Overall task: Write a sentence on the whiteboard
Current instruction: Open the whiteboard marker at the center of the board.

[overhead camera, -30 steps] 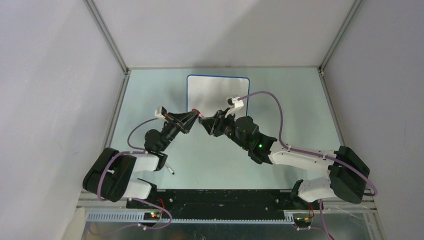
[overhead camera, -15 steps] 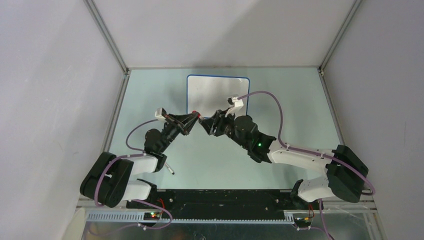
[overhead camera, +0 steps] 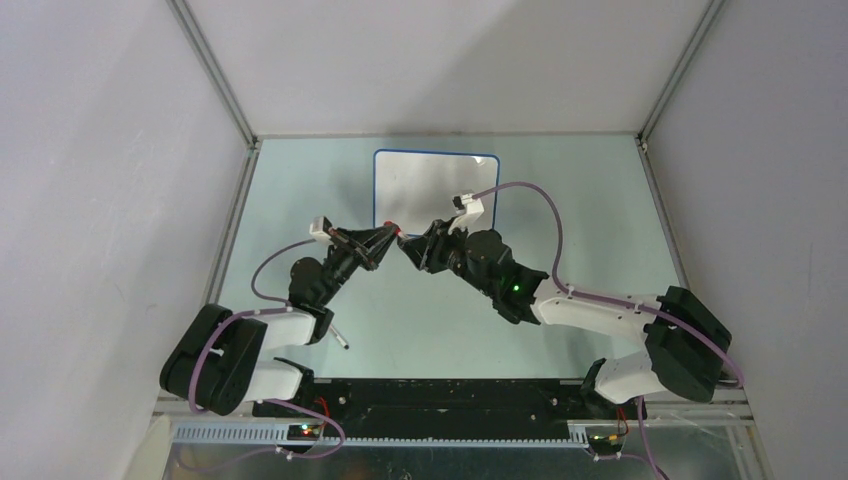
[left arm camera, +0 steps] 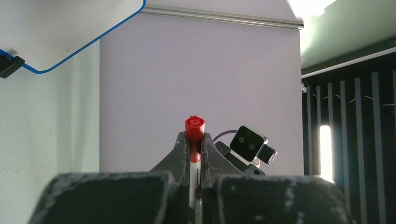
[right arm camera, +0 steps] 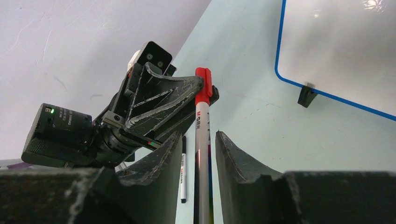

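Left gripper (left arm camera: 194, 142) clenched on a red-capped marker (left arm camera: 194, 128), tip to tip with the right gripper (right arm camera: 198, 140).

We list the marker as pinched between the left fingers, its red cap standing clear of their tips. Its white barrel shows between the right jaws, which stand part-way apart with a thin gap on each side, so we enter that gripper as released. From above, the two grippers meet near the table's centre, the left arm reaching in from eight o'clock and the right from four. The whiteboard (overhead camera: 436, 185) lies flat at twelve o'clock, its near rim just beyond the grippers, with the blue edge and one black clip foot (right arm camera: 307, 95) in view. A thin white pen with a black cap (overhead camera: 341, 338) lies on the table (overhead camera: 600, 220) at seven o'clock, beside the left arm.
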### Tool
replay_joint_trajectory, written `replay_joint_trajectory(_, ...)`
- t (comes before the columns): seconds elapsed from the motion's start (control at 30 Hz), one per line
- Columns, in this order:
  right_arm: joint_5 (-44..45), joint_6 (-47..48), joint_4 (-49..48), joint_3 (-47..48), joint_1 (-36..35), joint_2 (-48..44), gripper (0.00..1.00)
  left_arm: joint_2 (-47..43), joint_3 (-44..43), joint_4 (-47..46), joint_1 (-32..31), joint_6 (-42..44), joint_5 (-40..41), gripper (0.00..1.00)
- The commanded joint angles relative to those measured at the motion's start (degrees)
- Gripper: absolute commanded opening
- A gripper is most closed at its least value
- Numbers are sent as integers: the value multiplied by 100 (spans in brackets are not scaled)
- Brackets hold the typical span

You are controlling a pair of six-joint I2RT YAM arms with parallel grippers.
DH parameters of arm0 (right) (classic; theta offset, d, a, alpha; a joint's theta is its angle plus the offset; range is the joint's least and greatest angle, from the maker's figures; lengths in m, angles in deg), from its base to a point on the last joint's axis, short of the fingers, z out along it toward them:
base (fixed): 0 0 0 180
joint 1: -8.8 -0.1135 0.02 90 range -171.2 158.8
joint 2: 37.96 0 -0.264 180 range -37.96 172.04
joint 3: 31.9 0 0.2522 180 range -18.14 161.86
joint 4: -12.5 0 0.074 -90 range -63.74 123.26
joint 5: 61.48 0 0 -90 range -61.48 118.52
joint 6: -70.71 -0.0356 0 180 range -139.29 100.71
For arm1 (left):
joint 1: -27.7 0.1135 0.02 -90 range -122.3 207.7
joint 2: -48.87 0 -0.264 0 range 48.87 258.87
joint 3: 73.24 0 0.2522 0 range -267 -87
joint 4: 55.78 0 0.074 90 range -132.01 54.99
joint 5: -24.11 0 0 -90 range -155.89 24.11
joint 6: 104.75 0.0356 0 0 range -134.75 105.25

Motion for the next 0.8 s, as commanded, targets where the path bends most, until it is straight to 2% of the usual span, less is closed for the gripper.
replay_joint_trajectory(0.0,-14,-85,-349,235,24,67,37,-165,64,-105,-60,168,-7,0)
replay_joint_trajectory(0.1,5,-100,-378,232,29,61,37,-167,91,-124,-59,164,8,0)
replay_joint_trajectory(0.17,2,-98,-386,235,47,53,28,-167,100,-133,-58,160,17,0)
replay_joint_trajectory(0.27,9,-103,-375,235,58,31,24,-154,112,-167,-60,149,11,0)
replay_joint_trajectory(0.33,4,-92,-353,237,60,13,13,-145,119,-189,-58,132,16,0)
replay_joint_trajectory(0.37,-1,-89,-325,236,57,5,3,-135,119,-189,-58,126,19,0)
replay_joint_trajectory(0.4,-2,-82,-304,236,60,-7,0,-132,121,-204,-63,118,20,0)
replay_joint_trajectory(0.6,13,-40,-45,203,40,-201,0,-52,148,-320,31,57,15,0)
replay_joint_trajectory(0.77,29,23,44,-447,36,-969,0,101,235,-522,710,-27,-335,0)
